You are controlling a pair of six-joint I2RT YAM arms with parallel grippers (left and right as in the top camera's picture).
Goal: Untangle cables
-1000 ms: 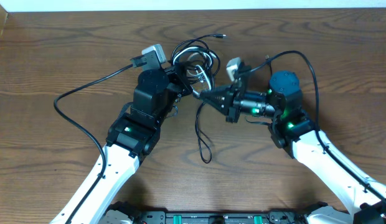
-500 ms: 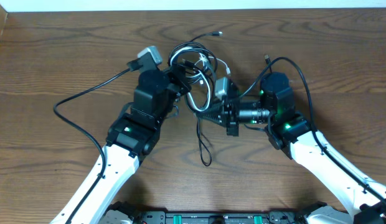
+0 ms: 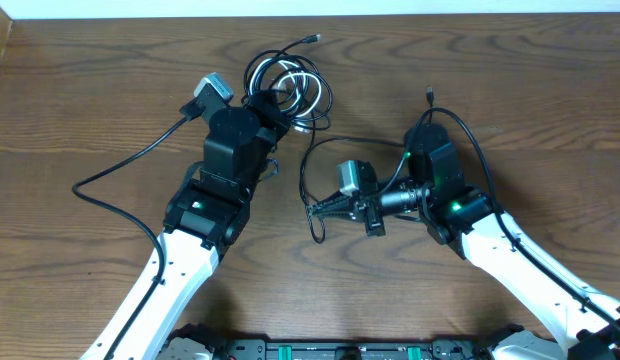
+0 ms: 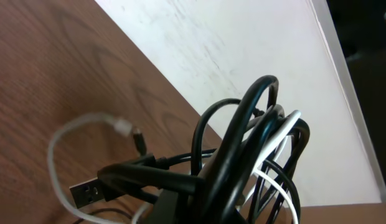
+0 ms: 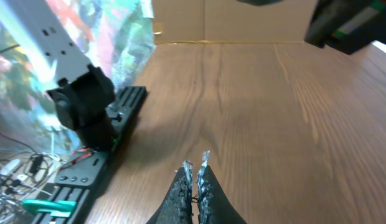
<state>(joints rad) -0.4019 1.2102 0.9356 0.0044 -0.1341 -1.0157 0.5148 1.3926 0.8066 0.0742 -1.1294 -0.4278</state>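
Note:
The cable bundle point(image 3: 290, 85), black loops with one white cord, lies at the far middle of the table. A plug end point(image 3: 312, 38) sticks out behind it. My left gripper point(image 3: 273, 105) is shut on the bundle. In the left wrist view the bundle point(image 4: 255, 143) rises from the jaws point(image 4: 180, 208), with a USB plug point(image 4: 87, 191) and the white cord point(image 4: 75, 127) at left. My right gripper point(image 3: 315, 209) is shut and empty near a thin black cable point(image 3: 303, 170), which curves back toward the bundle. The right wrist view shows the shut fingertips point(image 5: 196, 167) with nothing between them.
A thick black robot cable point(image 3: 110, 170) trails left from the left arm. Another point(image 3: 470, 140) loops over the right arm. The table's back edge point(image 3: 390, 12) is just behind the bundle. The right wrist view shows the arm base point(image 5: 87, 106) and the table's front edge.
My right gripper has swung toward the front. My left gripper has carried the bundle back and left.

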